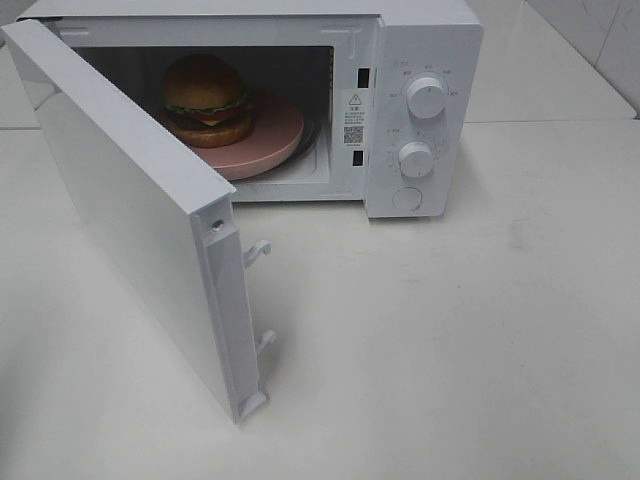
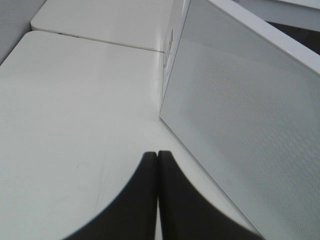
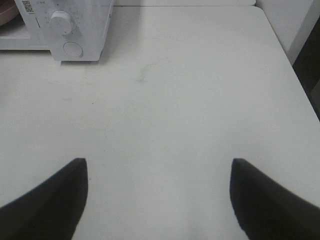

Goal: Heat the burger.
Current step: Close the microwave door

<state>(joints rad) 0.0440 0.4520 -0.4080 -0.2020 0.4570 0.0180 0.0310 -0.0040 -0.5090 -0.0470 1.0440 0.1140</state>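
The burger point(image 1: 206, 100), with a glossy brown bun and dark and green layers, sits on a pink plate point(image 1: 270, 135) inside the white microwave point(image 1: 425, 60). The microwave door point(image 1: 130, 210) stands wide open toward the front left. Neither arm shows in the high view. In the left wrist view my left gripper point(image 2: 158, 154) is shut with nothing between its black fingers, low over the table just outside the door's outer face point(image 2: 250, 130). My right gripper point(image 3: 159, 162) is open and empty over bare table, with the microwave's knob panel point(image 3: 70, 25) ahead of it.
The microwave has two knobs point(image 1: 427, 97) and a round button point(image 1: 407, 198) on its right panel. Door latch hooks point(image 1: 256, 252) stick out from the door's free edge. The white table point(image 1: 450, 330) spreads in front, with a seam point(image 2: 100, 40) and edge point(image 3: 280, 45).
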